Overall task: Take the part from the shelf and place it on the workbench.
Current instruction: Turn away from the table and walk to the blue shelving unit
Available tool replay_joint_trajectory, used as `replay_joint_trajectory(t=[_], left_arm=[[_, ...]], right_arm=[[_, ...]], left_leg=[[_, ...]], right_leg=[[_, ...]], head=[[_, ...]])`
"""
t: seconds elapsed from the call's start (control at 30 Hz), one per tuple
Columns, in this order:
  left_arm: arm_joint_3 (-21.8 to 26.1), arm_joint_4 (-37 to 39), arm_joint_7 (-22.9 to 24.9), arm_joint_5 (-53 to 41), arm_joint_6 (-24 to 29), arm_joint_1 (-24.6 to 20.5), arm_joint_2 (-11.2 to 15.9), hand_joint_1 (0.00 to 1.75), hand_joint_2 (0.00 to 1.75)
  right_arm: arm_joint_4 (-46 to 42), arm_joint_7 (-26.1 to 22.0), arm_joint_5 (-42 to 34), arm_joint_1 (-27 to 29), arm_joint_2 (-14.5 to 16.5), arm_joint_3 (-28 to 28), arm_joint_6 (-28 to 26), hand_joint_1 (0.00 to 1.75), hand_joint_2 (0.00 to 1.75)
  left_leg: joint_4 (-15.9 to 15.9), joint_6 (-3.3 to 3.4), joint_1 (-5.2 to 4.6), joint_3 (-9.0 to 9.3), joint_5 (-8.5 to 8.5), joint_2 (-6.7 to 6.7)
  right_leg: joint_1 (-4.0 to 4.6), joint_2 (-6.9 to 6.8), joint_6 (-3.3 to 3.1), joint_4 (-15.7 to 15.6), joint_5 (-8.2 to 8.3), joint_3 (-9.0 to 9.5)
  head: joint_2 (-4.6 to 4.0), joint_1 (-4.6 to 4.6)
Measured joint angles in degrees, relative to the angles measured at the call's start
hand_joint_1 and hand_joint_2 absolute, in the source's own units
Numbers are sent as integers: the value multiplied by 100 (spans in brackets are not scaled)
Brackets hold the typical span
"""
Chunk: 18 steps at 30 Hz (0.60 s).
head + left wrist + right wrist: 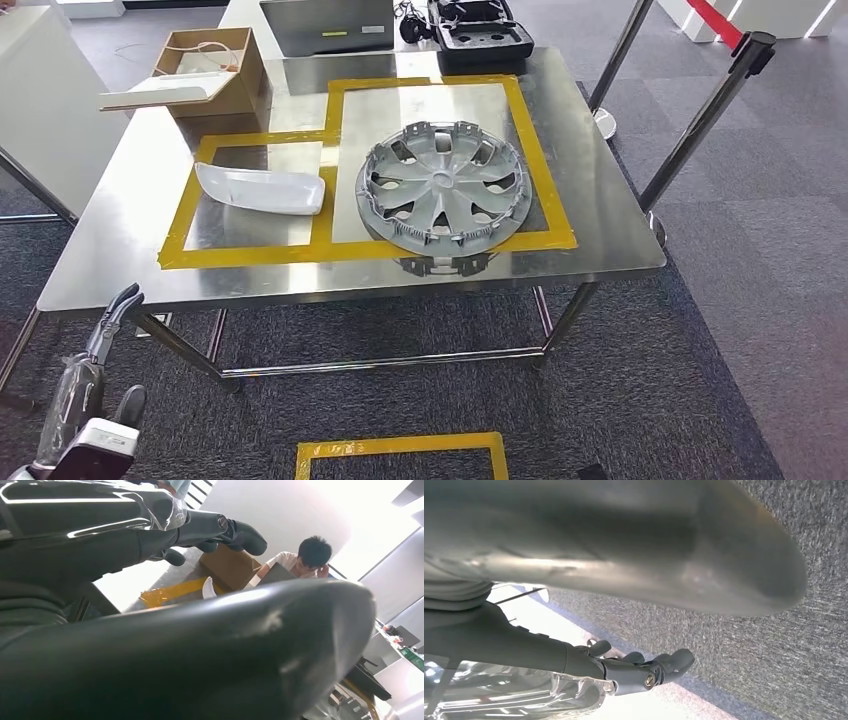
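A silver hubcap (441, 185) lies flat in the right yellow-taped square of the steel workbench (120, 210), its near rim over the tape. A white curved part (262, 188) lies in the left taped square. My left hand (95, 375) hangs low at the near left, below the bench's front edge; its fingers (115, 312) are spread and hold nothing. In the left wrist view the left hand (100, 535) is empty, and the white part (207, 587) shows beyond it. My right hand (624, 672) hangs over grey carpet, fingers extended and empty.
An open cardboard box (212, 68) stands at the bench's far left, a black case (480, 35) at the far edge. Stanchion posts (700, 120) stand to the right. A yellow taped outline (400, 452) marks the carpet in front. A person (310, 555) sits beyond the bench.
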Motion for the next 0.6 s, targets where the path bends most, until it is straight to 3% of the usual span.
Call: replay_joint_trajectory(t=[0.07, 0.13, 0.17, 0.23, 0.3, 0.33, 0.37, 0.4, 0.47, 0.53, 0.57, 0.6], left_arm=[[-8, -15, 8, -10, 19, 20, -2, 0, 0], [-24, -24, 29, -31, 30, 52, -8, 0, 0], [-34, -29, 42, -46, 33, 64, -12, 0, 0], [-51, -36, 72, -79, 37, 65, -22, 0, 0], [-68, -38, 95, -103, 36, 52, -36, 0, 0], [-79, -37, 103, -106, 36, 45, -42, 0, 0], [-91, -37, 107, -111, 35, 32, -46, 0, 0], [-102, -36, 110, -118, 34, 12, -49, 0, 0], [-120, -39, 114, -129, 36, -33, -49, 0, 0], [-132, -49, 116, -132, 37, -66, -46, 0, 0], [-136, -54, 117, -132, 37, -77, -45, 0, 0], [-138, -55, 118, -132, 37, -84, -45, 0, 0]], right_arm=[[0, -9, 3, -1, 2, -1, 6, 0, 0], [2, -12, 5, 9, 10, -2, 17, 0, 0], [3, -13, 5, 10, 13, -3, 24, 0, 0], [4, -13, 2, 1, 13, -7, 44, 0, 0], [4, -14, -3, -2, 10, -9, 60, 0, 0], [4, -15, -5, -3, 10, -11, 65, 0, 0], [4, -15, -5, -3, 11, -14, 67, 0, 0], [4, -15, -6, -4, 11, -19, 68, 0, 0], [4, -17, -6, -9, 15, -26, 71, 0, 0], [4, -19, -4, -17, 20, -30, 73, 0, 0], [5, -19, -4, -21, 23, -31, 74, 0, 0], [6, -19, -4, -19, 22, -32, 77, 0, 0]], left_leg=[[71, -63, -13, -88, 52, -1], [98, -121, -6, -138, 68, -12], [154, -146, -1, -174, -13, -26], [612, -201, 21, -336, -499, -62], [1343, -232, 41, -516, -983, -74], [1584, -234, 45, -533, -1028, -75], [1653, -227, 46, -466, -940, -75], [1508, -212, 45, -293, -762, -76], [730, -154, 29, 299, -483, -88], [-57, -105, -4, 819, -509, -102], [-258, -89, -24, 930, -556, -105], [-329, -65, -35, 926, -556, -103]], right_leg=[[18, 13, -67, -294, -71, 132], [6, 5, -179, -304, -28, 43], [-2, -3, -240, -307, 14, -5], [-12, -23, -325, -311, 124, -141], [-4, -31, -347, -306, 250, -302], [2, -33, -345, -303, 313, -377], [8, -34, -339, -300, 378, -453], [14, -34, -331, -299, 441, -522], [30, -28, -303, -296, 550, -621], [42, -22, -250, -293, 645, -670], [40, -22, -210, -296, 696, -690], [33, -23, -168, -310, 752, -708]], head=[[0, 4], [0, 4], [0, -3], [0, -22], [0, -35], [0, -34], [0, -36], [0, -35], [0, -34], [0, -31], [0, -30], [0, -28]])
